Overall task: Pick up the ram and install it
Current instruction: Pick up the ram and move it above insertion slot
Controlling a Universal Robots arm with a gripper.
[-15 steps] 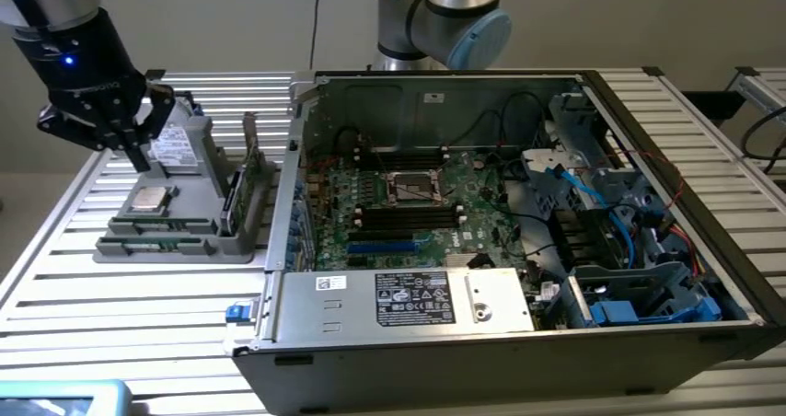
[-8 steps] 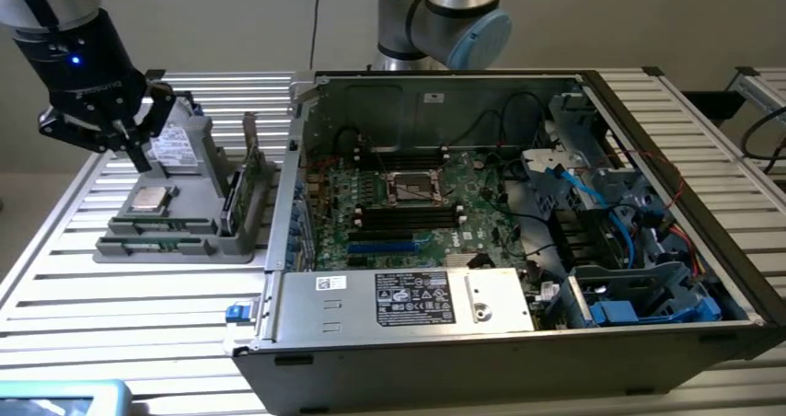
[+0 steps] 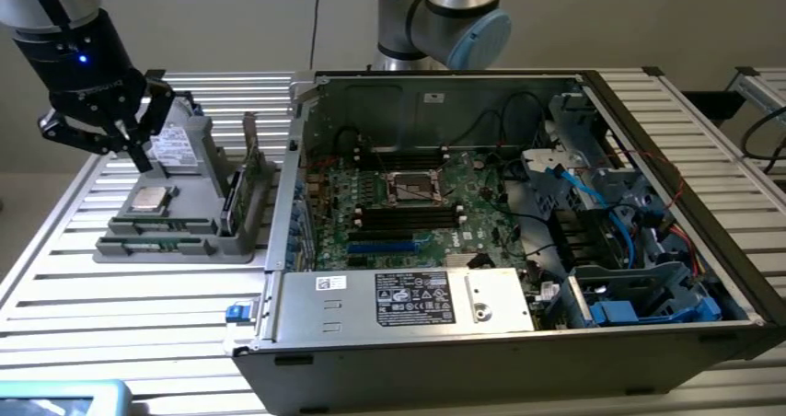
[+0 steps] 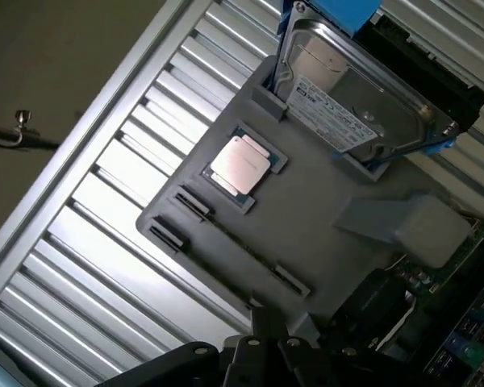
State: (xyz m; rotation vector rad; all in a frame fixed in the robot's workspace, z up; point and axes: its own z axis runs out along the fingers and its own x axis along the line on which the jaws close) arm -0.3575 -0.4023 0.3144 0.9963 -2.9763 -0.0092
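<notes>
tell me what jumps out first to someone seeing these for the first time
The big open black computer case, its green motherboard exposed, takes up most of the slatted metal table in the exterior view. At that view's left, the black claw hangs above a grey plastic parts tray. The tray holds a square silver processor chip and a silver hard drive.

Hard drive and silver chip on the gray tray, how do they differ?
The hard drive is a large rectangle; the chip is a small square. The hard drive stands tilted, the chip lies flat in a recess. The hard drive bears a white label, the chip none. Both are silvery and sit on the gray tray.
</notes>
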